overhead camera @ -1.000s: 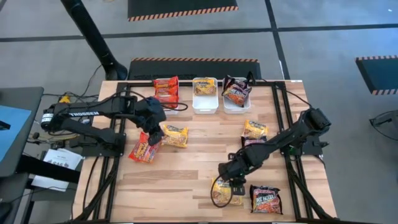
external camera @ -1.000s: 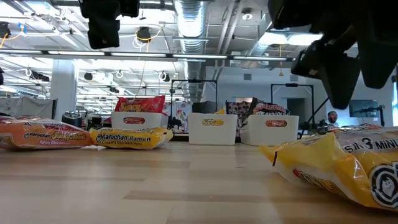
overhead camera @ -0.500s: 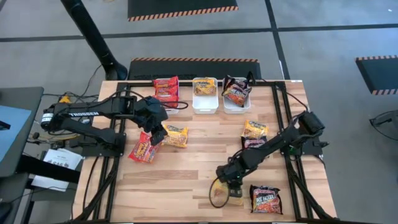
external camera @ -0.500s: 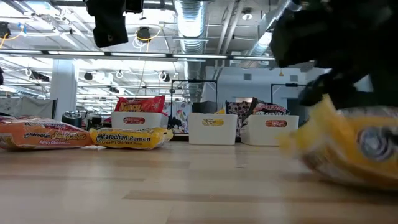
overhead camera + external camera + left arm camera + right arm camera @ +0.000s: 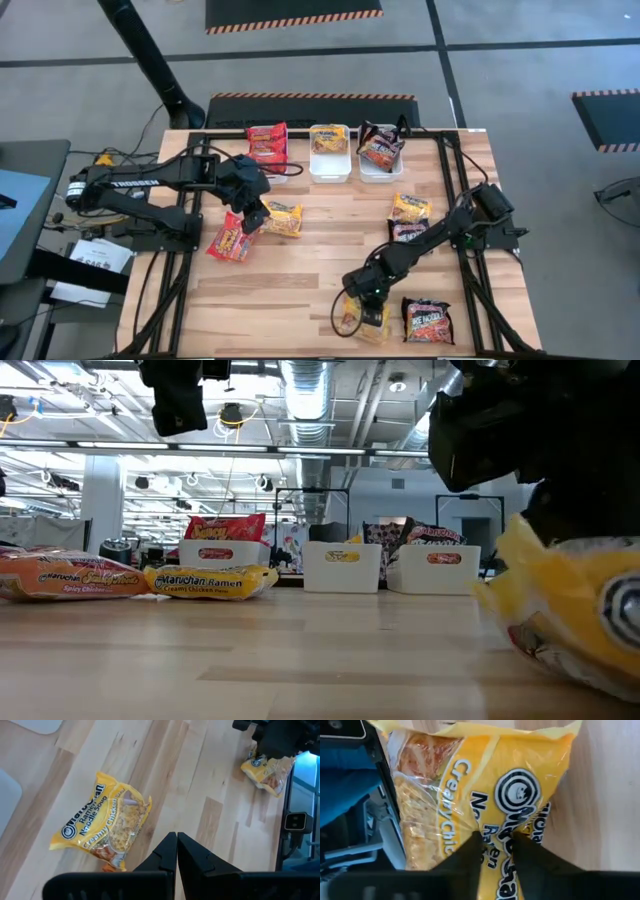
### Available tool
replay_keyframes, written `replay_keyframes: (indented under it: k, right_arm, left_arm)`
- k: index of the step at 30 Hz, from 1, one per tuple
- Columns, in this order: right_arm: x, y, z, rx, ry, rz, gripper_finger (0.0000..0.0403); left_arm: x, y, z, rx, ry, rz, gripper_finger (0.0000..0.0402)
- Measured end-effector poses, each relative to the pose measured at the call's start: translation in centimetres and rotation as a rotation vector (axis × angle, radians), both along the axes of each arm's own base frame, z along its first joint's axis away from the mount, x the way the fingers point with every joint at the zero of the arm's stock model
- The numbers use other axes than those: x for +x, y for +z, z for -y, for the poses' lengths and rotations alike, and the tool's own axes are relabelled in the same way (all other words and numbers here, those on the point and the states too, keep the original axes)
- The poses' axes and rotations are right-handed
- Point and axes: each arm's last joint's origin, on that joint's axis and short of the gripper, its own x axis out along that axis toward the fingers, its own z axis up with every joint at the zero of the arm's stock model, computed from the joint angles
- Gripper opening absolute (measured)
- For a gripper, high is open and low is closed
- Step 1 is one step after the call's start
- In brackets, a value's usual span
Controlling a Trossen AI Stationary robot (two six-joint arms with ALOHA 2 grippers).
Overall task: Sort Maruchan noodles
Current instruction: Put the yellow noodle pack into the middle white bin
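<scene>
Right tool (image 5: 366, 305): down on a yellow Creamy Chicken packet (image 5: 362, 318) at the tabletop's (image 5: 300, 275) near edge, right of centre; fingers still partly open, closing on the wrapper.

Left tool (image 5: 250, 215): clenched, nothing in it, raised over the left half of the tabletop between two packets.

Yellow Creamy Chicken packet, second (image 5: 281, 217): flat, just right of the left tool.

Red packet (image 5: 230, 240): flat, near the left edge.

Dark noodle packet (image 5: 427, 321): near right corner, wording unclear.

Two packets (image 5: 409, 216): yellow over dark, toward the right edge.

White trays (image 5: 329, 153): three in a row at the far edge; red packets (image 5: 267, 142) in the left, yellow in the middle, dark packets (image 5: 381, 147) in the right.
</scene>
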Motion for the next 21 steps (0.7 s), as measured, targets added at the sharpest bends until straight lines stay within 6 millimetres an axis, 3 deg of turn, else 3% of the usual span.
replay_keyframes:
  k: [4,6,12,21]
  right_arm:
    - [0.3,0.1,0.3,0.020,-0.019,0.004,0.0032]
    - [0.2,0.3,0.5,0.014,-0.018,0.011,0.0011]
    - [1.2,3.1,2.0,-0.063,-0.036,0.100,0.0005]
    - [2.1,9.5,7.3,-0.264,-0.101,0.197,0.0004]
  left_arm:
    - [0.0,0.0,-0.1,0.014,0.007,-0.001,0.0000]
    - [0.0,0.0,-0.1,0.021,0.012,-0.003,0.0000]
    - [0.0,0.0,-0.1,0.022,0.013,-0.005,0.0000]
    - [0.0,0.0,-0.2,0.071,0.013,-0.006,0.0000]
